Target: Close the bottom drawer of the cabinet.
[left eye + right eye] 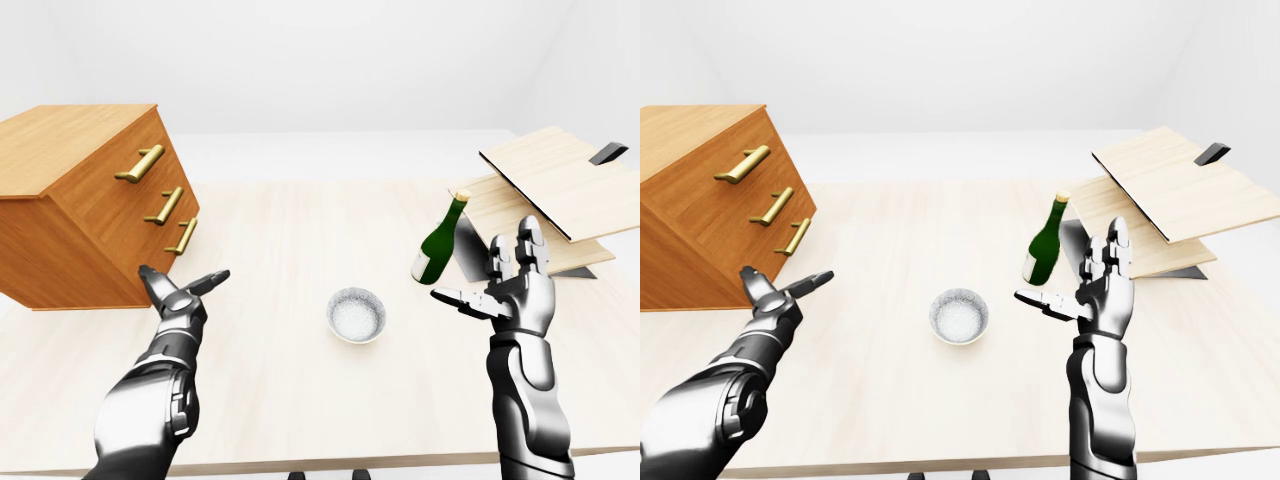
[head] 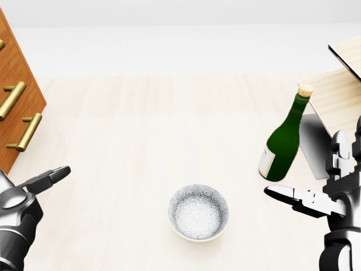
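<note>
A wooden cabinet (image 1: 85, 200) with three brass handles stands at the left of the table in the left-eye view. Its bottom drawer handle (image 1: 182, 236) is the lowest; all three drawer fronts look about level with each other. My left hand (image 1: 185, 280) is open and empty, just below and to the right of the cabinet's lower corner, not touching it. My right hand (image 1: 485, 265) is open and empty, held up at the right beside a green bottle.
A green bottle (image 1: 441, 240) with a cork stands close to the left of my right hand. A patterned bowl (image 1: 356, 314) sits mid-table between my hands. Stacked wooden boards (image 1: 560, 185) lie at the right on the pale table (image 1: 300, 220).
</note>
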